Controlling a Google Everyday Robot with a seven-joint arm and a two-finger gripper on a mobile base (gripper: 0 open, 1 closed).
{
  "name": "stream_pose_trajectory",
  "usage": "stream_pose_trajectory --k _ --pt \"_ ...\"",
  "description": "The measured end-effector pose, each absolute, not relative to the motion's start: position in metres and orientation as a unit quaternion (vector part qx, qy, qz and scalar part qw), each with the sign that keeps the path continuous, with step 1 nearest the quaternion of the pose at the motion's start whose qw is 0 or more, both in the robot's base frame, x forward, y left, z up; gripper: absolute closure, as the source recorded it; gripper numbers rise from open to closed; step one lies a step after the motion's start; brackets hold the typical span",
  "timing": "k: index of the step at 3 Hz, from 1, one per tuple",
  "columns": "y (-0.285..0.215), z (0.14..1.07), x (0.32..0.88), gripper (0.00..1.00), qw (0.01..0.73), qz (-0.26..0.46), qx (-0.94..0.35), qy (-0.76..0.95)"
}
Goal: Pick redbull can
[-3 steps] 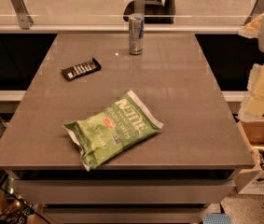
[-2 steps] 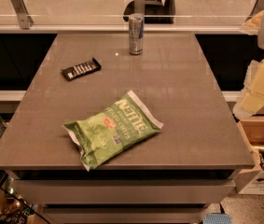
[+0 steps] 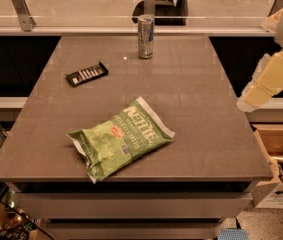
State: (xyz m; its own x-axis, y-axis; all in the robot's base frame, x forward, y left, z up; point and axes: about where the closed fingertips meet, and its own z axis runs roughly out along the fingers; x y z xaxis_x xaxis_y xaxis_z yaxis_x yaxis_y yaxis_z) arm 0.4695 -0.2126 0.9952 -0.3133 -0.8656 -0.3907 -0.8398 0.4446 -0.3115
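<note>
The redbull can (image 3: pixel 145 36) is a slim silver-and-blue can with a silver top. It stands upright near the far edge of the grey table (image 3: pixel 191 94), about at its middle. My gripper is in view. It shows cream-coloured at the right edge of the view, beside the table's right side and well away from the can. Nothing touches the can.
A green Kettle chip bag (image 3: pixel 121 136) lies flat at the table's front middle. A flat black snack bar (image 3: pixel 86 73) lies at the left, near the can's row. A glass railing runs behind the table. An open cardboard box (image 3: pixel 281 159) stands on the floor at the right.
My cream gripper at the right has swung leftward, its lower end now reaching toward the table's right edge. The can, bag and bar have not moved.
</note>
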Motion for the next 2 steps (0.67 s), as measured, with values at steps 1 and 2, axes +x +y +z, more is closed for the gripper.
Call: stream_pose_trajectory --k 1,2 --pt "-0.215 0.99 0.487 0.0 0.301 -0.002 -0.473 0.828" --pt "-0.213 0.986 0.502 0.0 0.347 0.015 -0.428 0.834"
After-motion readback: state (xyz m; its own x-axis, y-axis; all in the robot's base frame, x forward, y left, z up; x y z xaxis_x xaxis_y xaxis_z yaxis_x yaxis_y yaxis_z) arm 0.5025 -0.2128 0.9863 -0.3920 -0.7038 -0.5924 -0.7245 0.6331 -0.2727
